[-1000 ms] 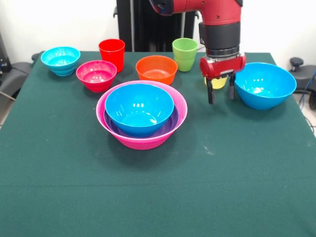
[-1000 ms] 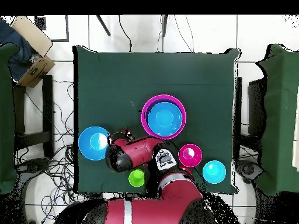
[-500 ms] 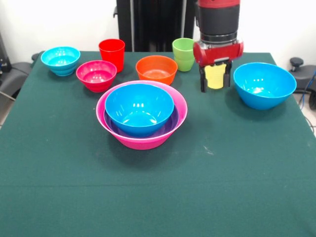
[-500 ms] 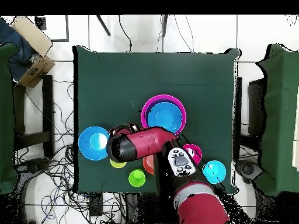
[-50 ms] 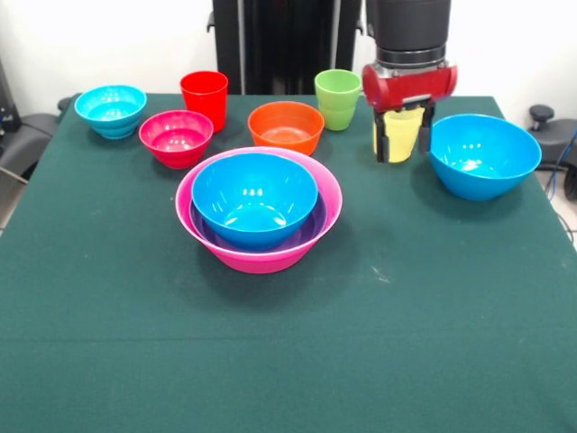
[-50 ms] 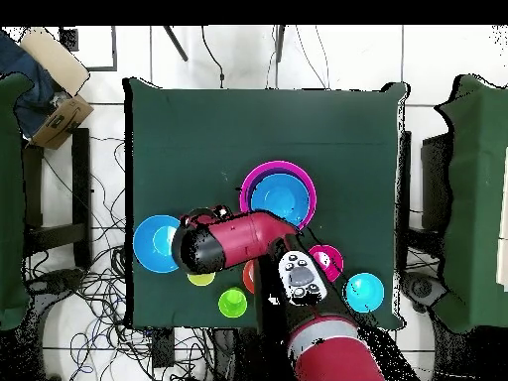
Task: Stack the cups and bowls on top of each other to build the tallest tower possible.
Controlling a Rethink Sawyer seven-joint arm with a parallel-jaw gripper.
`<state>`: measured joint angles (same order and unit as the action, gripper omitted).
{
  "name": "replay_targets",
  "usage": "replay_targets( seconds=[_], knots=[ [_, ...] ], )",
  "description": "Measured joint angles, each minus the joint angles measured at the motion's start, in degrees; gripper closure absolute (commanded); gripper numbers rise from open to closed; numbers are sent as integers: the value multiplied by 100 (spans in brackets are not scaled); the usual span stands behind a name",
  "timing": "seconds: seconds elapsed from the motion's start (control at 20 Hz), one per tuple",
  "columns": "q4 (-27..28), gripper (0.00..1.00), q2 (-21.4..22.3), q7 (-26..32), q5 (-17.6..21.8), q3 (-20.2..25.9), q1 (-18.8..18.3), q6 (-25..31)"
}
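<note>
Bowls and cups are spread over the green table (image 5: 288, 361), and the tower (image 5: 259, 209) stands near its middle: a pink bowl (image 5: 261, 257) outermost, a purple bowl (image 5: 311, 230) inside it, a blue bowl (image 5: 254, 198) on top. A second blue bowl (image 5: 482, 155) sits apart, just beside the gripper (image 5: 402, 144). Behind the tower are the orange bowl (image 5: 286, 126), magenta bowl (image 5: 176, 137) and cyan bowl (image 5: 111, 110), then the red cup (image 5: 205, 97) and green cup (image 5: 337, 98). Smallest in view is the yellow cup (image 5: 400, 135), upright on the table behind the open, raised jaws, which are clear of it. All look light, stiff and glossy, so likely slippery; the tapered cup is probably best gripped across its wall near the rim.
</note>
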<state>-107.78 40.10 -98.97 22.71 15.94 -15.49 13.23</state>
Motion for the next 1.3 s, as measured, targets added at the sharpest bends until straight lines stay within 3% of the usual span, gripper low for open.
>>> replay_targets(
  seconds=[0.65,1.3],
  knots=[
    [91,0,-5,0,-50,-231,951,0],
    [129,0,-215,0,-52,-236,583,-1]
  ],
)
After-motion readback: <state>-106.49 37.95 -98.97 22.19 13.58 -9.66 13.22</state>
